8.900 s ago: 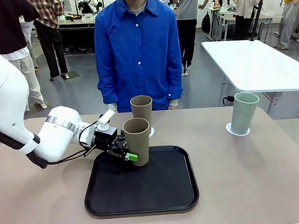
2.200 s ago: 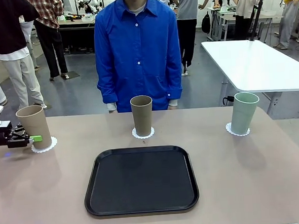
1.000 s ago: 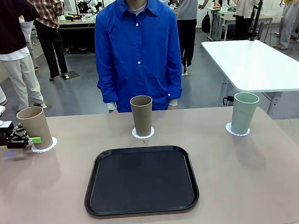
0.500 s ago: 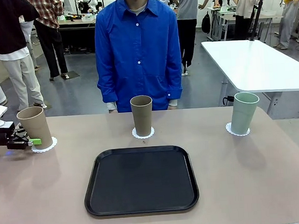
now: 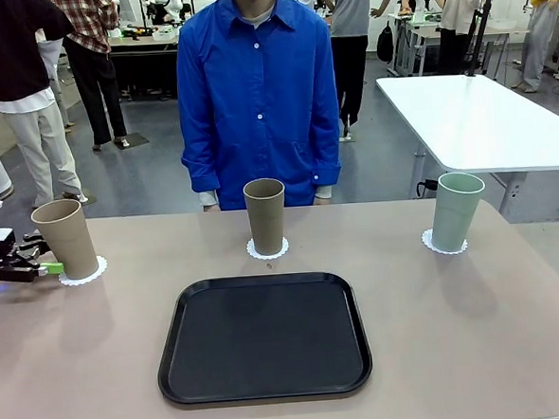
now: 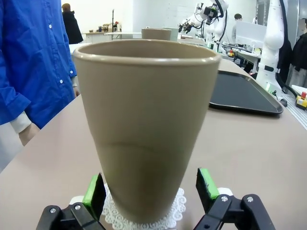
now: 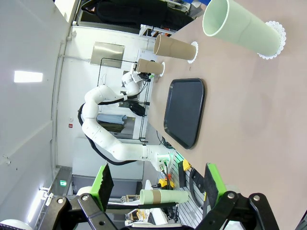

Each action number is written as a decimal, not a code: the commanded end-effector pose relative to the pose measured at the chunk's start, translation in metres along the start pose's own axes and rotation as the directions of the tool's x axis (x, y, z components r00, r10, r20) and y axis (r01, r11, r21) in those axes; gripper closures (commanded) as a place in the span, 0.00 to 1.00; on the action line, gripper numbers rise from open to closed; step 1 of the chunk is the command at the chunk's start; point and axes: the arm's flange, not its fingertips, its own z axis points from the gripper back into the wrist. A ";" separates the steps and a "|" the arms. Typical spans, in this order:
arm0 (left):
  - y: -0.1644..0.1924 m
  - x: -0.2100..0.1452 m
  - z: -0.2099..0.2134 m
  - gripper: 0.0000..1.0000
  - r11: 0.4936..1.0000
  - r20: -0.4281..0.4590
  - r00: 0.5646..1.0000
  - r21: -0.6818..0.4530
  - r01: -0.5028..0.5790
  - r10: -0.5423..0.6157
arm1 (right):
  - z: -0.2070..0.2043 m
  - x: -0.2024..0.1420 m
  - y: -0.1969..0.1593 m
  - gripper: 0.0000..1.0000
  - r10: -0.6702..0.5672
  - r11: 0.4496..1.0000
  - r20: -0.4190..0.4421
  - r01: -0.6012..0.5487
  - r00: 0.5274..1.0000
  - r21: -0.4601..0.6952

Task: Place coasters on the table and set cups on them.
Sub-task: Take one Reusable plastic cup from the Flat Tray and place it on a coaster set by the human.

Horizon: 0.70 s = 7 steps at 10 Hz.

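Three cups stand on coasters across the far side of the table (image 5: 477, 330). The left tan cup (image 5: 65, 237) stands on a lacy coaster (image 5: 84, 272). The middle tan cup (image 5: 266, 215) has its coaster (image 5: 268, 252) under it, and the mint cup (image 5: 455, 210) sits on its coaster (image 5: 445, 246). My left gripper (image 5: 31, 261) is open just left of the left cup. In the left wrist view, the tan cup (image 6: 144, 120) fills the space between the green pads (image 6: 94, 190), which stand apart from it. My right gripper (image 7: 157, 179) is open, holds nothing, and is far from the mint cup (image 7: 242, 28).
A black tray (image 5: 264, 337) lies bare at the table's near middle. A person in a blue shirt (image 5: 258, 87) stands behind the middle cup at the far edge. A white table (image 5: 483, 121) stands at the back right.
My left gripper has slid a little to the left, away from the left tan cup. The cups, coasters and tray have not moved.
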 end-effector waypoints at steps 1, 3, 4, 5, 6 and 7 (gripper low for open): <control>0.001 0.003 0.016 0.00 1.000 -0.012 1.000 -0.022 -0.004 0.004 | -0.001 0.001 0.001 0.00 0.004 1.000 -0.001 -0.004 1.000 0.009; 0.003 0.004 0.035 0.00 1.000 -0.040 0.999 0.015 0.002 -0.002 | -0.001 0.001 0.001 0.00 0.004 1.000 -0.001 -0.004 1.000 0.009; 0.001 0.012 0.050 0.00 0.999 -0.083 0.997 0.054 0.008 -0.003 | -0.001 0.001 0.001 0.00 0.004 1.000 -0.001 -0.004 1.000 0.009; -0.010 0.034 0.063 0.00 0.989 -0.176 0.983 0.141 -0.036 0.061 | -0.001 0.001 0.001 0.00 0.004 1.000 -0.001 -0.004 1.000 0.009; -0.026 0.067 0.078 0.00 0.960 -0.277 0.952 0.276 -0.054 0.133 | -0.001 0.001 0.001 0.00 0.004 1.000 -0.001 -0.004 1.000 0.009; -0.045 0.096 0.088 0.00 0.943 -0.355 0.918 0.328 -0.054 0.176 | -0.001 0.001 0.001 0.00 0.004 1.000 -0.001 -0.004 1.000 0.009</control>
